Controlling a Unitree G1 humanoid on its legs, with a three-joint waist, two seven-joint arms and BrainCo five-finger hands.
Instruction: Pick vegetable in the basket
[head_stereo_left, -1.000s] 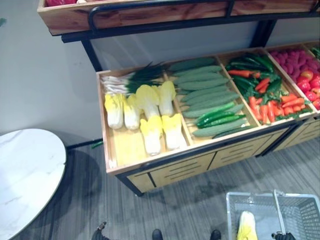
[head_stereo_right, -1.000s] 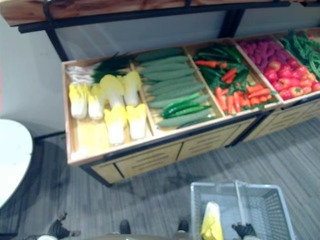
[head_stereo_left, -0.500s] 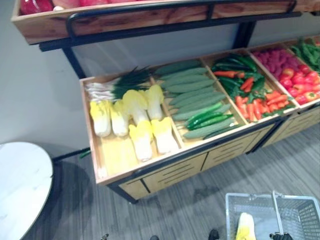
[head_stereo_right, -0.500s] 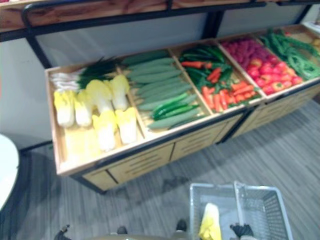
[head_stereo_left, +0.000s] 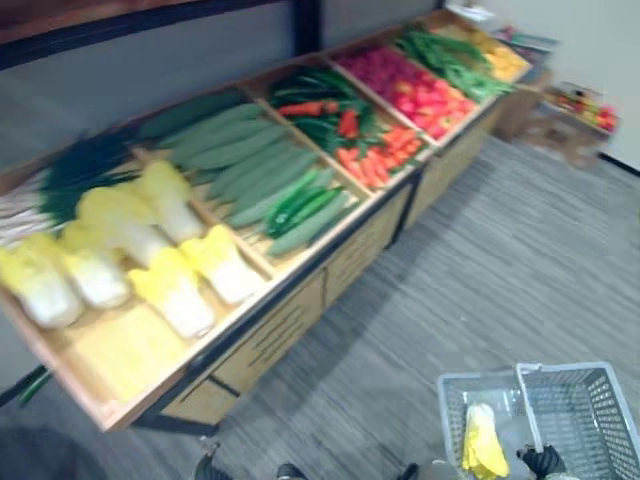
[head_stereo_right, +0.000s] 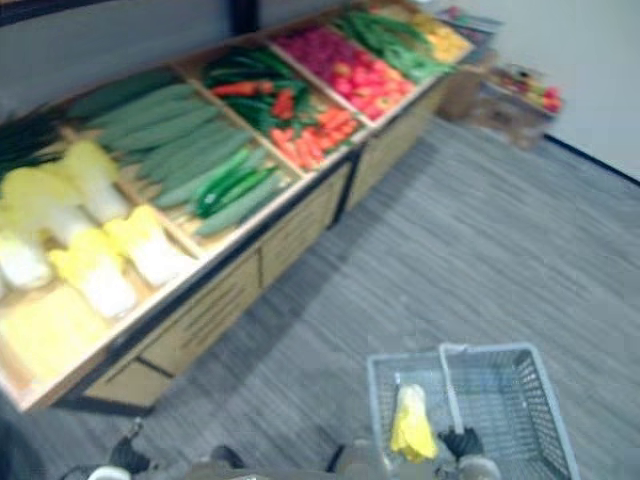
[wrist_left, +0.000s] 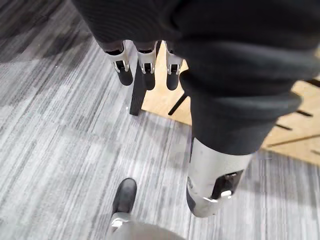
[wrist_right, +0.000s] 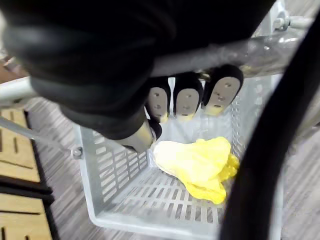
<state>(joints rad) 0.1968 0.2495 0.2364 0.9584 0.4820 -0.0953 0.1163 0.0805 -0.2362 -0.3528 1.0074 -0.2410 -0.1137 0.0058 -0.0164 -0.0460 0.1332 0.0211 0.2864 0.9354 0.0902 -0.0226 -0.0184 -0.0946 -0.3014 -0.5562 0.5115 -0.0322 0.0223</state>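
One basket (head_stereo_left: 592, 412), one cabbage (head_stereo_left: 482, 446) inside (six more cabbages (head_stereo_left: 176, 292) on the stand (head_stereo_left: 282, 330)).

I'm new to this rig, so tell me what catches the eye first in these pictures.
A long wooden produce stand runs across the head views, its bins holding pale yellow cabbages, green cucumbers and orange carrots. Low at the right, the right hand curls round the handle of a grey mesh basket with one yellow cabbage lying inside. The left hand hangs open above the grey floor.
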